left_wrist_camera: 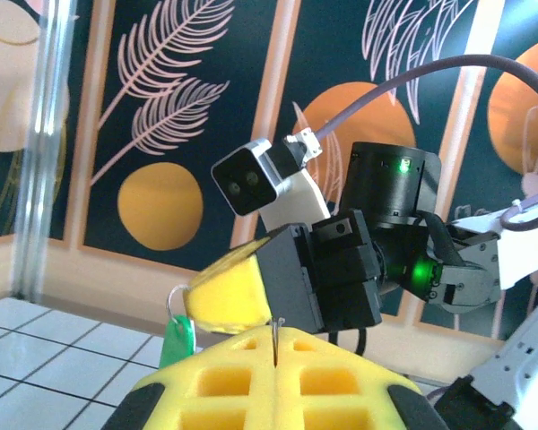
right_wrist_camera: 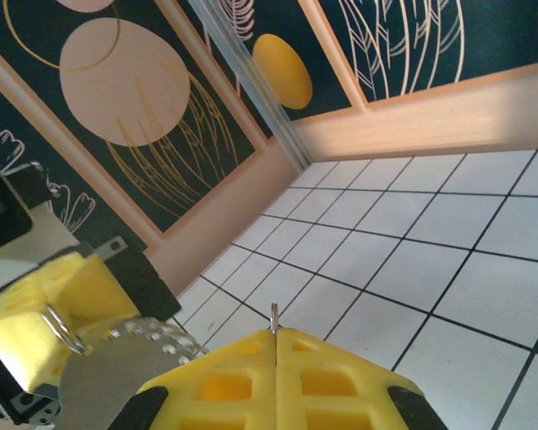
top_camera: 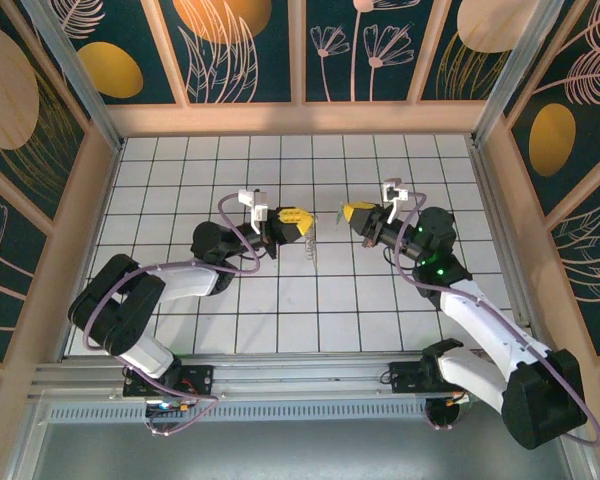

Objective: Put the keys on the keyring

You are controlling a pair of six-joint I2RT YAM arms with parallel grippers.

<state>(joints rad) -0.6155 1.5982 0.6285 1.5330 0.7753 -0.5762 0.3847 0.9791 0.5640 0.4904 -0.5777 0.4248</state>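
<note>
Both grippers hover tip to tip over the middle of the tiled floor (top_camera: pixel 310 300). My left gripper (top_camera: pixel 306 222) is shut; a thin metal edge sticks up between its yellow pads (left_wrist_camera: pixel 276 333). Below it dangles the keyring (top_camera: pixel 311 247), which in the right wrist view is a blurred grey piece with a beaded edge (right_wrist_camera: pixel 117 365) hanging beside the left pad (right_wrist_camera: pixel 36 313). My right gripper (top_camera: pixel 346 211) is also shut, with a thin metal sliver pinched in its pads (right_wrist_camera: pixel 274 315). The key's green head (left_wrist_camera: pixel 176 345) hangs from a thin wire loop at the right gripper's tip (left_wrist_camera: pixel 194 301).
Wooden walls with dark leaf-patterned panels (top_camera: pixel 240 50) enclose the white tiled floor on three sides. Aluminium posts (top_camera: pixel 75 70) stand at the back corners. The arm bases sit on a rail (top_camera: pixel 300 375) at the near edge. A purple cable (top_camera: pixel 235 240) loops off each wrist.
</note>
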